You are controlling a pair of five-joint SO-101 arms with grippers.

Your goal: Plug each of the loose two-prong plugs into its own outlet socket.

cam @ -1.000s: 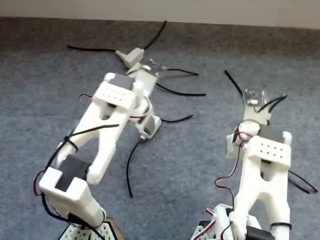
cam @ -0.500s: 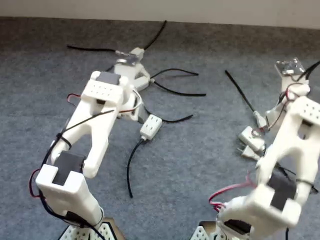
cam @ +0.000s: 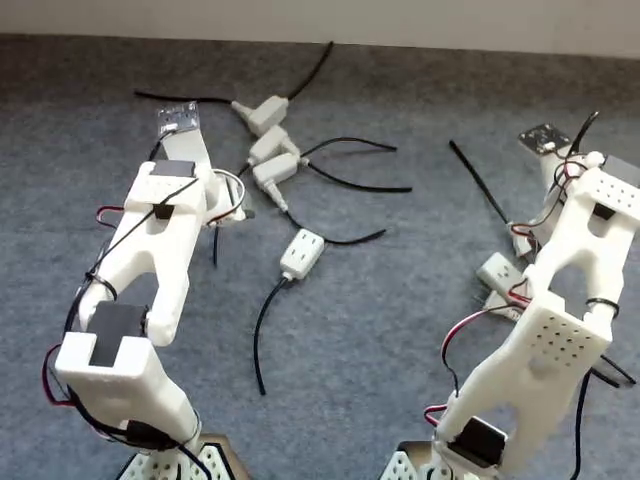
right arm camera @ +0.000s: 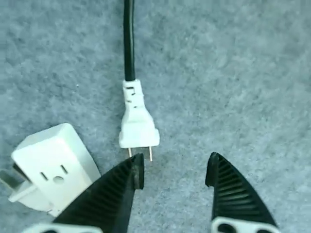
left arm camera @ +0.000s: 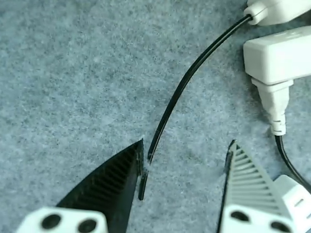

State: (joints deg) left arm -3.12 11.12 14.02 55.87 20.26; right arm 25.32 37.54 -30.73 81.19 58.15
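Observation:
My left gripper [left arm camera: 186, 143] is open and low over the carpet, with the loose end of a black cord [left arm camera: 167, 109] between its fingers. Just beyond it lies a white socket [left arm camera: 279, 56] with a plug [left arm camera: 274, 104] joined to it. My right gripper [right arm camera: 176, 158] is open just short of a white two-prong plug [right arm camera: 138, 126], whose prongs point at it. A white outlet socket [right arm camera: 53, 170] lies beside that plug. In the high view, the left arm [cam: 165, 240] is left of the socket cluster [cam: 272, 145].
A single corded socket [cam: 302, 253] lies mid-carpet with its black cord [cam: 262, 330] running toward the front. Another white socket [cam: 500, 272] sits by the right arm [cam: 560, 330]. Black cords [cam: 355, 185] sprawl across the grey carpet at the back.
The left arm has swung left, off the mid-carpet socket and away from the cluster. The right arm has swung right and turned, uncovering the plug and socket beside it.

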